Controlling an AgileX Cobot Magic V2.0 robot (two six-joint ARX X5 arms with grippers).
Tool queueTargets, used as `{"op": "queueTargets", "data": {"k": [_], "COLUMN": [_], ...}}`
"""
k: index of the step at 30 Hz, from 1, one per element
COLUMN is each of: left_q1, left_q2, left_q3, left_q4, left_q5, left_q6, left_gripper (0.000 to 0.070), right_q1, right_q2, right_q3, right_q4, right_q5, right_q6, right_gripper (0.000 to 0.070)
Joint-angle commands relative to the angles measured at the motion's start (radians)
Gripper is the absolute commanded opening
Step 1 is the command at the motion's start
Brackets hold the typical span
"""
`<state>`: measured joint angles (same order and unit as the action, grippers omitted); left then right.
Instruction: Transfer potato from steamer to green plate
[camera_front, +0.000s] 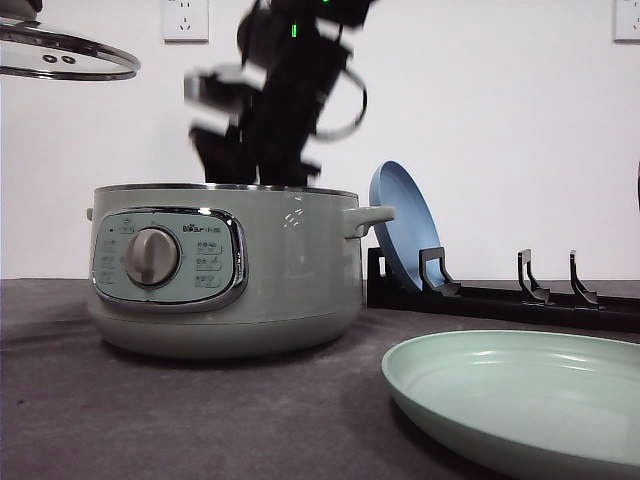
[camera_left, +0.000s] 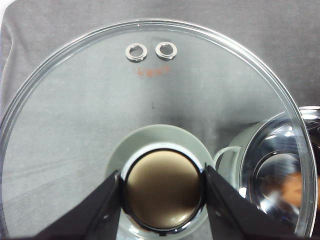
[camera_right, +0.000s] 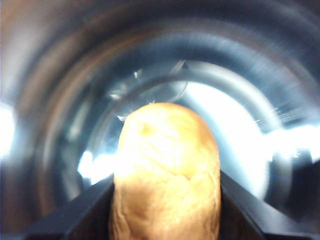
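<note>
The pale green steamer stands open on the left of the table, with my blurred right arm reaching down into it from above. Inside the shiny pot, the orange-brown potato sits between the fingers of my right gripper, which is shut on it. The green plate lies empty at the front right. My left gripper is shut on the knob of the glass lid, held high at the far left. Through the lid I see the steamer and the potato.
A blue plate stands upright in a black dish rack behind the green plate, right of the steamer's side handle. The table has a dark grey cloth. A white wall closes the back.
</note>
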<state>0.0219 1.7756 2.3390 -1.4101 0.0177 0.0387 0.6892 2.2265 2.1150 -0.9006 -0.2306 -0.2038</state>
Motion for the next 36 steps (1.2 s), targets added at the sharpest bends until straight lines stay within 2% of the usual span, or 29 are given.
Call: {"op": "queueTargets", "data": {"k": [1, 6, 11, 15, 19, 22, 25, 32, 36], "left_q1": [-0.001, -0.001, -0.001, -0.001, -0.001, -0.001, -0.001, -0.001, -0.001], "left_q2": [-0.010, -0.010, -0.010, -0.010, -0.010, -0.010, -0.010, -0.010, -0.010], "left_q3": [0.044, 0.044, 0.044, 0.044, 0.044, 0.044, 0.044, 0.044, 0.044], "left_q4": [0.018, 0.017, 0.012, 0.012, 0.011, 0.011, 0.011, 0.011, 0.011], "left_q5": [0.001, 0.001, 0.001, 0.001, 0.001, 0.001, 0.001, 0.001, 0.001], "left_q6": [-0.002, -0.002, -0.002, -0.002, -0.002, -0.002, -0.002, -0.002, -0.002], "left_gripper": [0.0000, 0.0000, 0.0000, 0.0000, 0.0000, 0.0000, 0.0000, 0.0000, 0.0000], "right_q1": [0.002, -0.012, -0.040, -0.070, -0.083, -0.088, -0.094, -0.096, -0.096], "right_q2": [0.015, -0.016, -0.116, -0.221, -0.388, -0.539, -0.683, -0.965, -1.070], "right_q3": [0.114, 0.282, 0.286, 0.249, 0.074, -0.115, -0.301, -0.715, -0.950], "right_q4": [-0.065, -0.261, -0.417, -0.503, -0.512, -0.512, -0.493, -0.337, -0.201], "right_q5": [0.003, 0.002, 0.003, -0.004, 0.022, 0.071, 0.072, 0.071, 0.067], "right_q6": [0.013, 0.014, 0.017, 0.047, 0.047, 0.047, 0.049, 0.117, 0.195], "right_gripper": [0.0246, 0.0246, 0.0246, 0.0246, 0.0246, 0.0246, 0.0246, 0.0246, 0.0246]}}
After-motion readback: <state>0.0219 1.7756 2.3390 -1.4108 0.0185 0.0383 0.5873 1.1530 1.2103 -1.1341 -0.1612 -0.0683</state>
